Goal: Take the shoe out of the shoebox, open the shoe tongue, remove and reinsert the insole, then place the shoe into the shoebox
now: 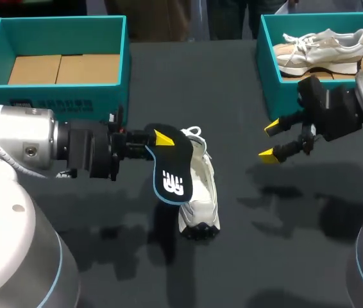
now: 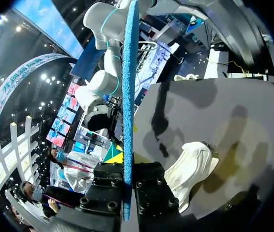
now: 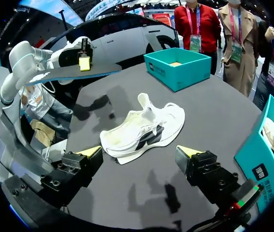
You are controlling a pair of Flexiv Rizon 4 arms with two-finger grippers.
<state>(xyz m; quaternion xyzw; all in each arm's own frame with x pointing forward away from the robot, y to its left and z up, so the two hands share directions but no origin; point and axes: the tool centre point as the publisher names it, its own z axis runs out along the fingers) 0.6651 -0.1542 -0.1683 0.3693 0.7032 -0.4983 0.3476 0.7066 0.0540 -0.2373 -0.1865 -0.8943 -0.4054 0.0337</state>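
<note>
Roughly halfway: shoe [image 1: 197,192] is out, and the insole [image 1: 168,170] is pulled and clamped in your left gripper [image 1: 159,140] at the shoe's 11 o'clock. Your right gripper [image 1: 270,140] sits with fingers apart at 2 o'clock; reinserting and boxing remain.

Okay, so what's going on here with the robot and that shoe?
The left tool is shut on a black insole, holding it up over the white shoe, which lies on the table. The right tool is open and holds nothing, beside the right-hand shoebox, where a second shoe sits.
</note>
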